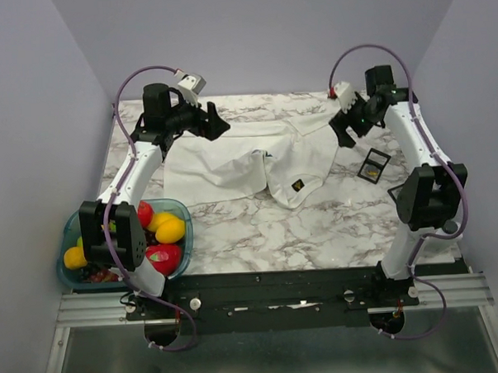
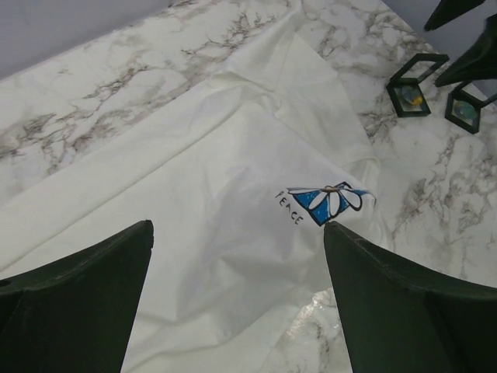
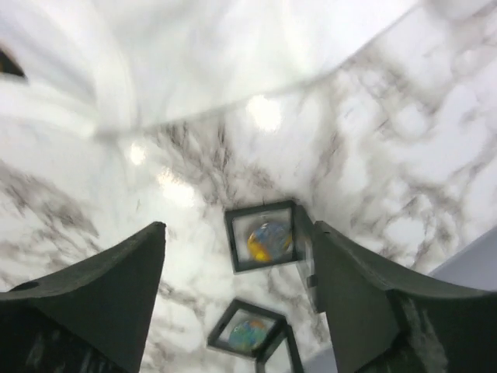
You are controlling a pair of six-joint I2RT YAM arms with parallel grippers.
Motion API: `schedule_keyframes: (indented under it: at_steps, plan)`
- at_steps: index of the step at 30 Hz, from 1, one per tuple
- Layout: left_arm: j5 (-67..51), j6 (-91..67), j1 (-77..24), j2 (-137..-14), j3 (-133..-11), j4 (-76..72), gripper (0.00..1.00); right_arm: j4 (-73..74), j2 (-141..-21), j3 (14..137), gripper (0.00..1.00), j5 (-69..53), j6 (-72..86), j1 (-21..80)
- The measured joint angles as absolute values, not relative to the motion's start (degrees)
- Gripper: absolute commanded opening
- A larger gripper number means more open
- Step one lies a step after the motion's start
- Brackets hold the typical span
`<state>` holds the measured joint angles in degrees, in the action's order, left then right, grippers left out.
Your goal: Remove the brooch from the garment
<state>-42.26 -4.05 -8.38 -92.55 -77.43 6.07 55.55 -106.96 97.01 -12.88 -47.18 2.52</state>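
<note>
The white garment [image 1: 231, 162] lies spread on the marble table, a dark diamond near the front fold. In the left wrist view a separate print shows blue and white petals beside the word PEACE. My left gripper [image 1: 217, 126] [image 2: 239, 225] hovers open over the cloth, holding nothing. My right gripper [image 1: 343, 137] [image 3: 239, 227] is open above two small black frames. A small round blue-and-yellow piece, blurred, sits inside the upper frame [image 3: 264, 237]; the dark diamond on the garment looks like the brooch [image 3: 268, 241]. The right finger [image 3: 349, 287] stands beside that frame's raised side.
The second black frame [image 3: 248, 330] holds a bluish round piece. The frames [image 1: 373, 166] rest right of the garment. A blue basket [image 1: 180, 208] of toy fruit sits at the front left. Grey walls close in the table on three sides.
</note>
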Motion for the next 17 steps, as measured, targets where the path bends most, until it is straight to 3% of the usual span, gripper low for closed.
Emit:
schedule_keyframes:
  at_steps: [6, 11, 17]
  plan:
    - [-35.18, -1.78, -7.64, -94.72, -84.12, 7.9, 0.99, 44.58, -102.3, 108.62, 1.0, -21.93, -24.23, 2.68]
    - [-30.22, -1.52, -5.91, -94.89, -85.82, 8.03, 0.99, 37.34, -101.91, 116.2, 1.0, -18.04, -5.87, 2.66]
    - [-26.04, -1.85, -4.8, -96.88, -88.82, 10.39, 0.99, 34.98, -102.04, 117.58, 1.0, -13.37, 0.27, 2.66]
